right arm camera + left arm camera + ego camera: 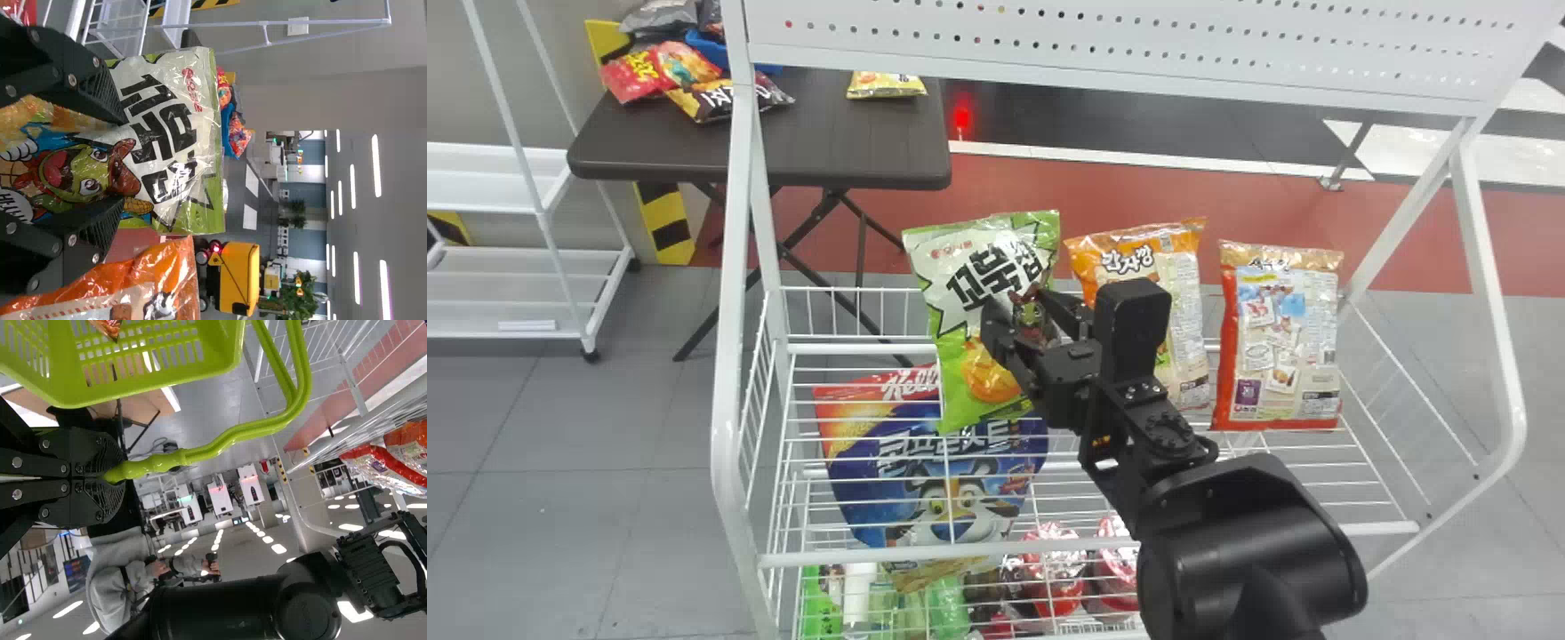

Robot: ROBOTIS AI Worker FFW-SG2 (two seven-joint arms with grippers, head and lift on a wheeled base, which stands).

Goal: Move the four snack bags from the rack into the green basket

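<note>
A green-and-white plastic snack bag with a cartoon character on its front [978, 258] stands, a little tilted, in the upper wire shelf of a white metal rack [735, 267], nearer that shelf's left edge than its right. The right gripper, black with two flat fingers [1015, 307], is at the bag's printed face, its fingers spread apart with the cartoon showing in the gap. Just beside it, toward the middle of the shelf, stands an orange-and-white plastic snack bag [1187, 302], partly behind the black right arm [1245, 533]. Nearer the shelf's right edge a third snack bag, red-edged with a pale panel of small pictures [1272, 347], stands upright.

The left gripper [110, 477] is pinched around the tubular handle of the green basket, slatted plastic [230, 353]. Part of a shiny orange-red wrapper [107, 327] lies inside the basket.

Under the upper shelf, toward the rack's left side, a large blue-and-red bag with a tiger on it [925, 484] shows through the wires, with red-and-silver packages [1054, 582] lower down. Beyond the rack, more bags lie on a dark folding table [845, 142], most of them near its far left corner.
</note>
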